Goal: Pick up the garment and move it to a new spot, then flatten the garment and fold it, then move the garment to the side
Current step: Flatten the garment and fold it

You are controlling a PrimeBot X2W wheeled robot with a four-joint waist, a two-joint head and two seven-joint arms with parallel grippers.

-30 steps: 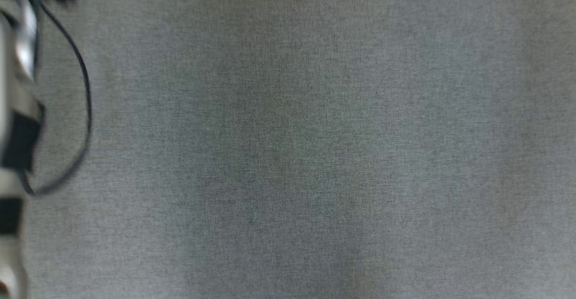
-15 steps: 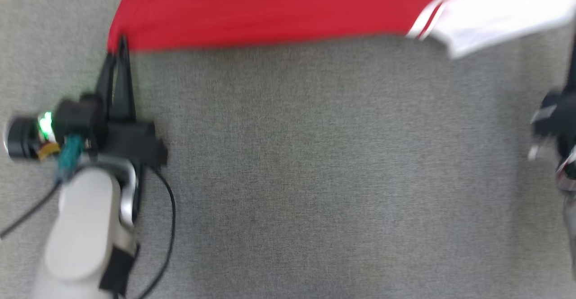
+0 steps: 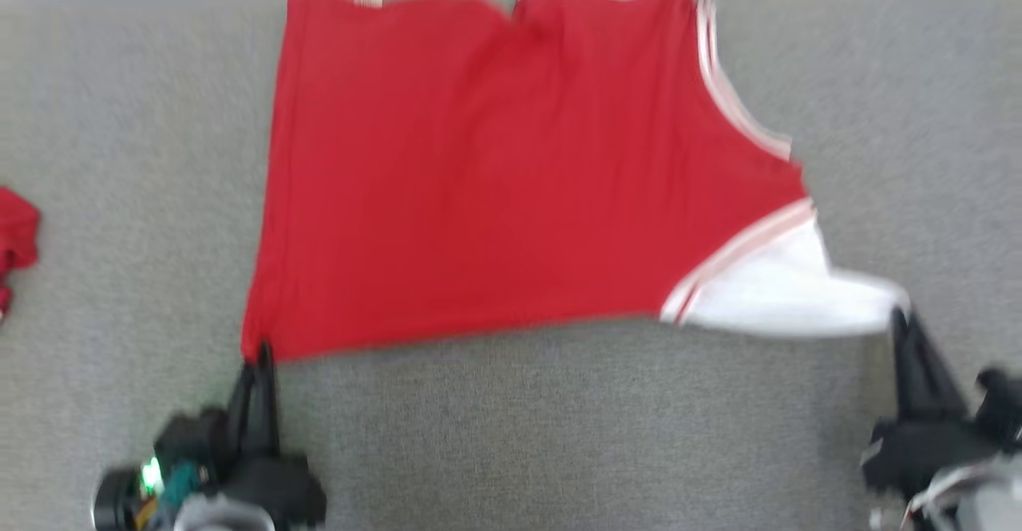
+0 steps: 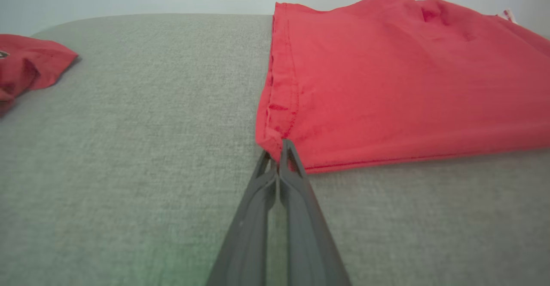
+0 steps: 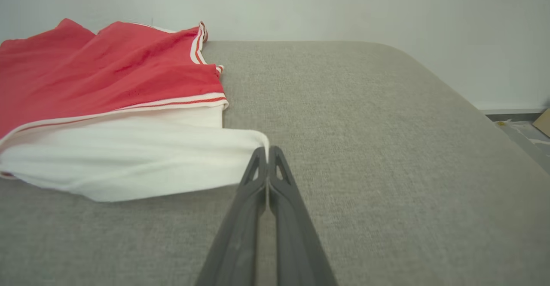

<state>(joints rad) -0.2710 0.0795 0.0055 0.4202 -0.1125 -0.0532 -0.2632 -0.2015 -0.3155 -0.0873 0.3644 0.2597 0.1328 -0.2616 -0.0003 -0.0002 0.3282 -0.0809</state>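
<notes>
The red-and-white garment [image 3: 495, 172] is being held flat on the fabric surface [image 3: 559, 435]; its red corner is being pinched by the left tool [image 3: 259, 350], its white corner by the right tool [image 3: 899, 317].

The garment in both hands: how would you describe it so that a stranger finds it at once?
On the grey surface, it is the large red garment spread flat in the middle. The left hand pinches its red corner, the right hand its white end. Its large size and flat spread set it apart from the small crumpled red cloth at far left.
</notes>
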